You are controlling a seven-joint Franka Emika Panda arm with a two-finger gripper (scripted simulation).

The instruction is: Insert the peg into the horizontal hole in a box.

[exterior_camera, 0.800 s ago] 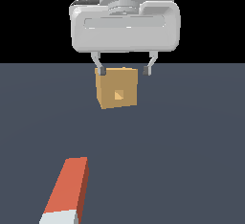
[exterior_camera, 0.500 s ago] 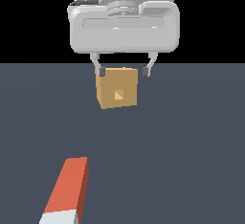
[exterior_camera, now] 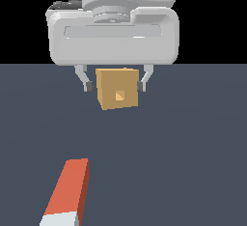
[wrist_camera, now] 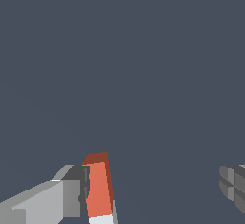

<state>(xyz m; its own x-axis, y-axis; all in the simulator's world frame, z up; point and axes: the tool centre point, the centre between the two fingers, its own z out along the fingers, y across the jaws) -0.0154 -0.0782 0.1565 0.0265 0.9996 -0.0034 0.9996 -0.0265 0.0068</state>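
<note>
The peg, a long square-section red-orange bar with a pale grey-white end, lies flat on the matte slate tabletop, unmoved since earlier frames. Your hand hangs spread and empty, clearly shifted, so grasping remains ahead. Beyond stands the plain tan cube box, its small square hole facing the peg.

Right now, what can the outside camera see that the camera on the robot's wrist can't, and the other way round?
Only the exterior view shows the tan box, the small square hole in its face, and the arm's big grey body. Only the wrist view shows the fingers close up, with nothing between them. Both show the red peg with its pale end, lying on the dark floor, and the open gripper.
</note>
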